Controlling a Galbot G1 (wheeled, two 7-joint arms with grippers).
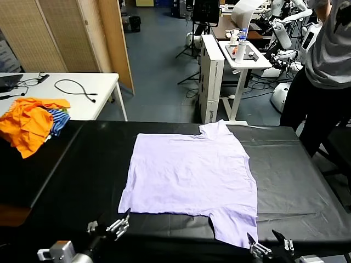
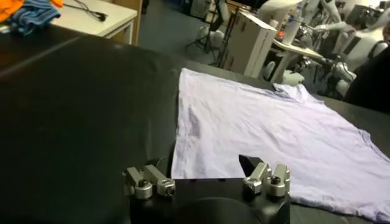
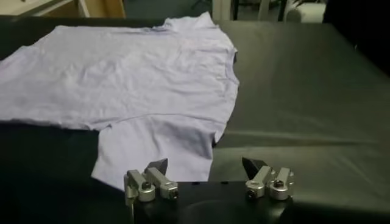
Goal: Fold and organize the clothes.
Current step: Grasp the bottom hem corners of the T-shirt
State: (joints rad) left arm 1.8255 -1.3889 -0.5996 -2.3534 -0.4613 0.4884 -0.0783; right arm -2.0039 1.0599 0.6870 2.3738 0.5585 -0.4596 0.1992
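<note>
The T-shirt [image 1: 189, 178] lies flat, its near sleeve apparently just ahead of the wide-open right gripper [image 1: 270, 243]; the left gripper [image 1: 107, 227], also spread, sits near its corner.

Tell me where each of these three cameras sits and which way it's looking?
Head: high on the robot, looking down at the T-shirt on the black table; both grippers show.
Left wrist: behind the open left gripper, facing the shirt's edge.
Right wrist: behind the open right gripper, facing a sleeve.
All share the shirt.
</note>
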